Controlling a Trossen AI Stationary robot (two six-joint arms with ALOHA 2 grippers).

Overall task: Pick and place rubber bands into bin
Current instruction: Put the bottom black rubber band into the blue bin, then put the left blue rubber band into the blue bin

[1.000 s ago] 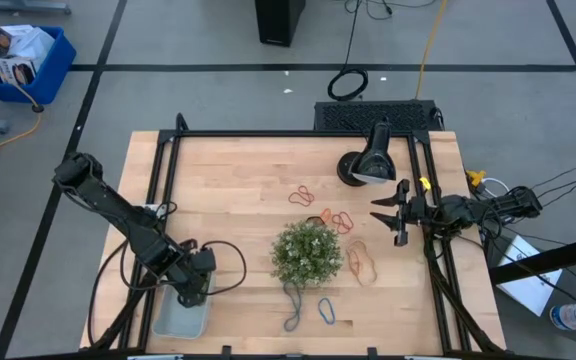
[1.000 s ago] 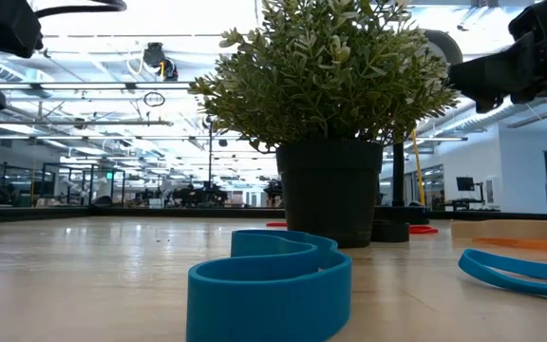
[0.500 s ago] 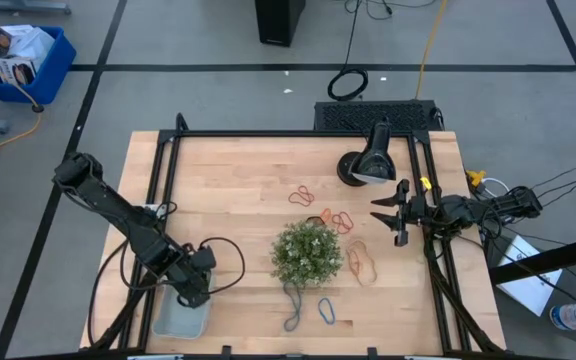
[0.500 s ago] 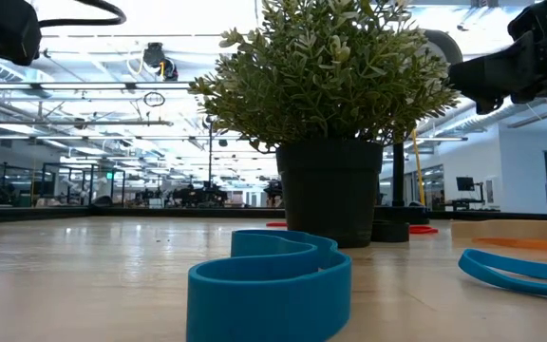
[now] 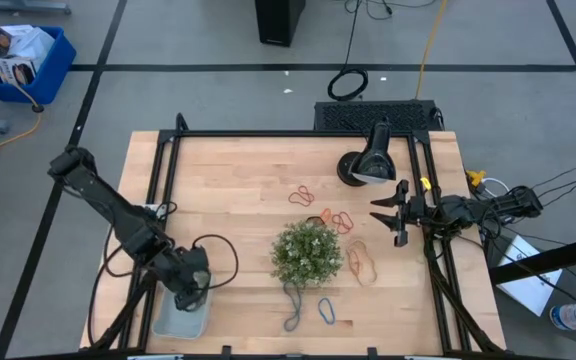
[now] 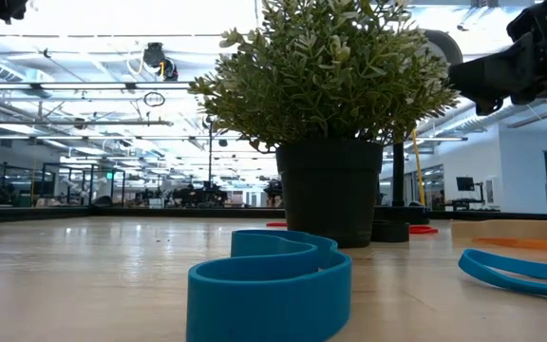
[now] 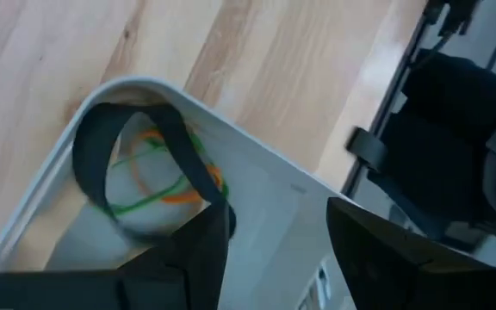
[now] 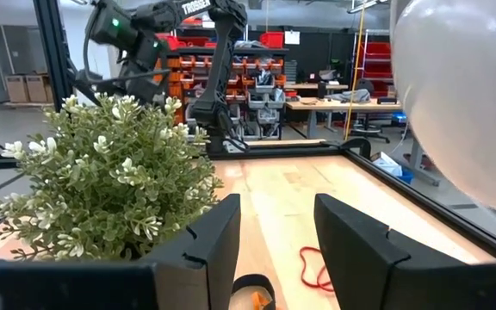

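Left gripper (image 5: 190, 291) above the near-left corner, fingers parted and empty, over the pale blue translucent plastic bin (image 5: 179, 321) at the table's front edge; inside, three rubber bands (image 7: 158, 168): dark, green, orange. Bare wood from there across to the small green potted plant (image 5: 308, 251). Loose bands around the plant, about seven. Right gripper (image 5: 389, 222) open, empty, near the right rail beside the black lamp (image 5: 365, 162)

The plant (image 5: 307, 251) stands amid the rubber bands (image 5: 343, 220), blocking a straight path toward the bin (image 5: 181, 317).
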